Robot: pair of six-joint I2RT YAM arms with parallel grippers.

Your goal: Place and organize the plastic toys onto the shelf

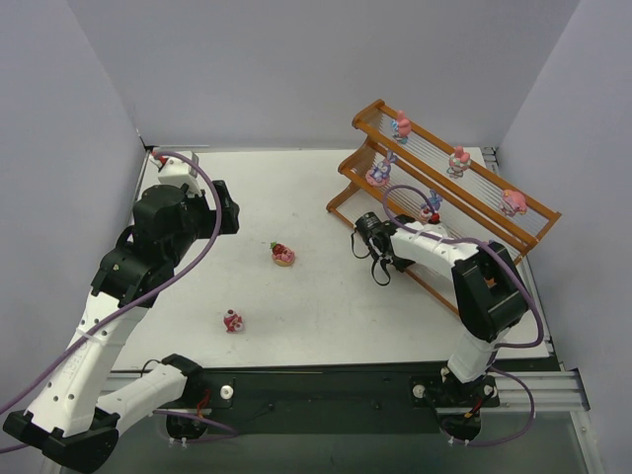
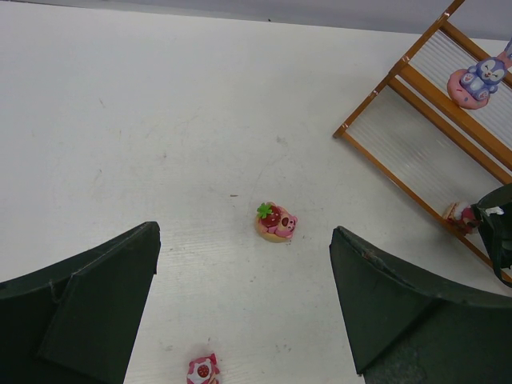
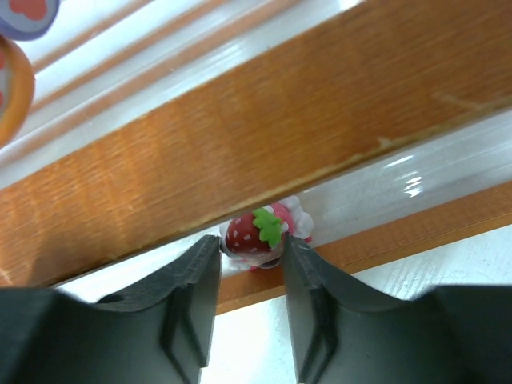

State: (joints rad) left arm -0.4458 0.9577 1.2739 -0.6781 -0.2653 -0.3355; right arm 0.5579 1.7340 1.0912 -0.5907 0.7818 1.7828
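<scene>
On the bench (image 1: 326,306) the shelf (image 3: 264,136) stands at two o'clock with your right gripper (image 3: 252,242) at its lowest tier, while the left gripper (image 2: 244,240) hangs spread wide at ten o'clock, short of the tan-based toy (image 2: 276,222). The right gripper's fingers (image 3: 200,272) sit narrowly parted either side of the strawberry toy (image 3: 256,226), which rests on the pale rods under the middle rail; you cannot tell whether they pinch it. Open evenly so neither finger drags it, then back out toward six o'clock in the wrist view, staying below that rail.
</scene>
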